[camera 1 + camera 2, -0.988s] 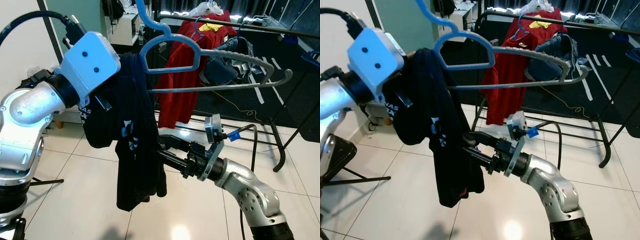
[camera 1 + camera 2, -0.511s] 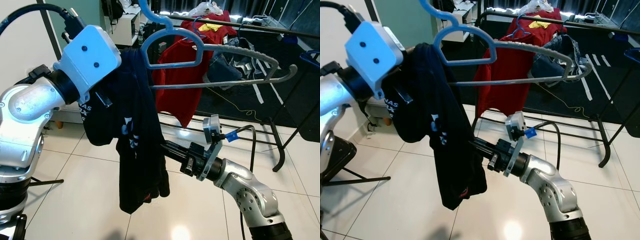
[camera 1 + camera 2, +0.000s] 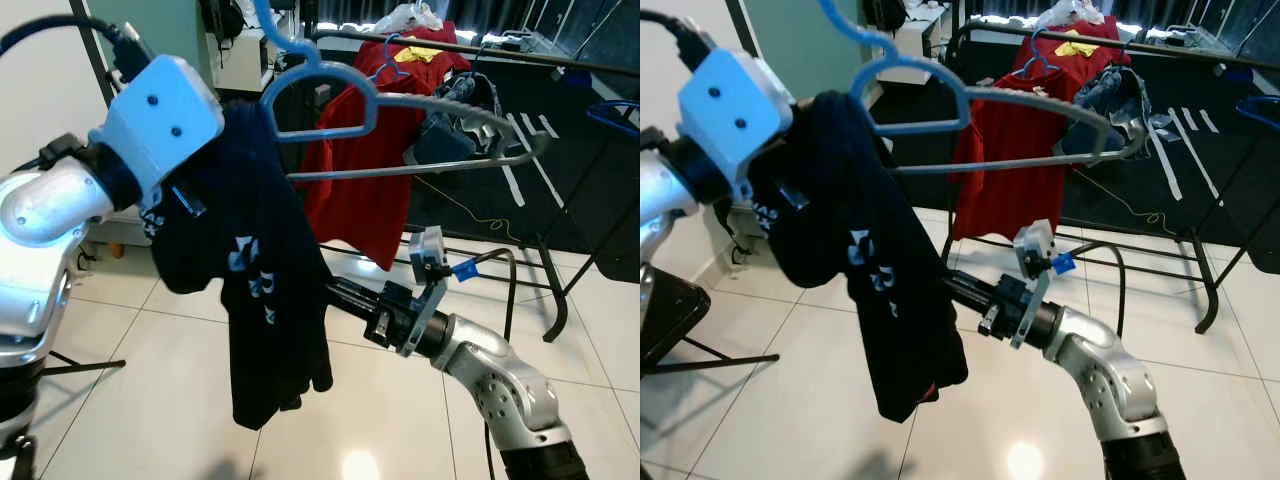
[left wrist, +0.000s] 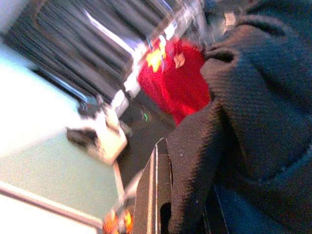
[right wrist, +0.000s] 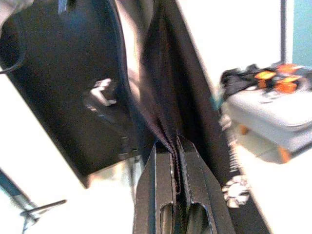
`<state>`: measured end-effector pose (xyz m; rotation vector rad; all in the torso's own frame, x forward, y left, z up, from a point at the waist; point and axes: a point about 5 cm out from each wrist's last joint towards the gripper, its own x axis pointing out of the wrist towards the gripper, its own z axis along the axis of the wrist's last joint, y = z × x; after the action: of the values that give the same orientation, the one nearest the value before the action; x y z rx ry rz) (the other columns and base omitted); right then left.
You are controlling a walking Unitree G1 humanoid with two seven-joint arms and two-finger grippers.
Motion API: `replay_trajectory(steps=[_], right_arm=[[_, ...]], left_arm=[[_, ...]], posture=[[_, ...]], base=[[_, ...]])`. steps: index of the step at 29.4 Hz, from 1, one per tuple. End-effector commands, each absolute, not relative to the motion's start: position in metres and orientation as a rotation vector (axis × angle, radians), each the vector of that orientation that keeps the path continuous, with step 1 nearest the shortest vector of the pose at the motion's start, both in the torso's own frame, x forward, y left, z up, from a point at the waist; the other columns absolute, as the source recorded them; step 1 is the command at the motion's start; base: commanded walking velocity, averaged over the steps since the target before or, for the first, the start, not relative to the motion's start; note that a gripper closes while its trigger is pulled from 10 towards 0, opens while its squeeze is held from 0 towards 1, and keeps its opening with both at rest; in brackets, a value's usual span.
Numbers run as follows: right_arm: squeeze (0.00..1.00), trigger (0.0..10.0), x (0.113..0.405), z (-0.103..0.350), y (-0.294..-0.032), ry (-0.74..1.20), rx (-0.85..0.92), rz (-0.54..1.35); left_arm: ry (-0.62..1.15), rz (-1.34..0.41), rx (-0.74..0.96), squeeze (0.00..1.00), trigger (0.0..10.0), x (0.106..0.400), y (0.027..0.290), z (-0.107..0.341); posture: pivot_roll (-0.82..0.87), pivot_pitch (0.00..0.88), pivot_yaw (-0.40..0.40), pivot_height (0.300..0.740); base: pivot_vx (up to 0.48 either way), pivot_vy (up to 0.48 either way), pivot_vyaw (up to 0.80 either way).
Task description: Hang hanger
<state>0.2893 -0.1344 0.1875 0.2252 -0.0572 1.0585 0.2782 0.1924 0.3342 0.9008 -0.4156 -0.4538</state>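
A blue plastic hanger (image 3: 320, 85) carries a black T-shirt (image 3: 265, 270), held high at the left. My left gripper is buried in the shirt's shoulder behind its white wrist housing (image 3: 160, 110). In the left wrist view one black finger (image 4: 156, 195) lies against the dark cloth (image 4: 253, 122). My right gripper (image 3: 332, 292) reaches in from the lower right and is shut on the shirt's side edge; its wrist view shows the fabric (image 5: 161, 97) pinched between both fingers. The hanger's long grey arm curves to the right.
A red shirt (image 3: 365, 185) hangs on another blue hanger from a dark rail (image 3: 500, 48) at the back, beside a pile of dark clothes (image 3: 450, 140). Black rack legs (image 3: 555, 290) rest on the tiled floor. A white cabinet (image 3: 240, 60) stands at the back left.
My left arm has carried the hanger and shirt a little to the left. The right gripper has closed on the shirt's edge.
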Motion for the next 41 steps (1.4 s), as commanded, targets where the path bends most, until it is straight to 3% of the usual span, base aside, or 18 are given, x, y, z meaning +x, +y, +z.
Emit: replay_trajectory(steps=[1,4,8,21,30,41], right_arm=[[0.00,0.0,0.296,0.195,-0.150,-0.092,0.197,0.994],[0.00,0.0,0.305,0.206,-0.174,-0.130,0.158,0.895],[0.00,0.0,0.308,0.213,-0.186,-0.153,0.135,0.849],[0.00,0.0,0.305,0.208,-0.181,-0.145,0.135,0.854],[0.00,0.0,0.304,0.207,-0.180,-0.139,0.139,0.874],[0.00,0.0,0.304,0.208,-0.179,-0.137,0.139,0.877]], left_arm=[[-0.349,-0.454,0.945,0.00,10.0,0.276,0.207,0.330],[-0.182,-0.508,0.945,0.00,10.0,0.269,0.227,0.309],[-0.073,-0.545,0.942,0.00,10.0,0.262,0.238,0.295],[-0.009,-0.552,0.965,0.00,10.0,0.252,0.256,0.299],[0.113,-0.568,1.168,0.00,10.0,0.245,0.272,0.311],[0.267,-0.600,1.266,0.00,10.0,0.242,0.292,0.308]], posture=[[-0.05,0.076,-0.022,0.740],[-0.06,0.074,-0.018,0.740],[-0.05,0.073,-0.016,0.740],[-0.05,0.075,-0.015,0.740],[-0.05,0.081,-0.017,0.740],[-0.06,0.083,-0.024,0.740]], base=[[0.000,0.000,0.00],[0.000,0.000,0.00],[0.000,0.000,0.00],[0.000,0.000,0.00],[0.000,0.000,0.00],[0.000,0.000,0.00]])
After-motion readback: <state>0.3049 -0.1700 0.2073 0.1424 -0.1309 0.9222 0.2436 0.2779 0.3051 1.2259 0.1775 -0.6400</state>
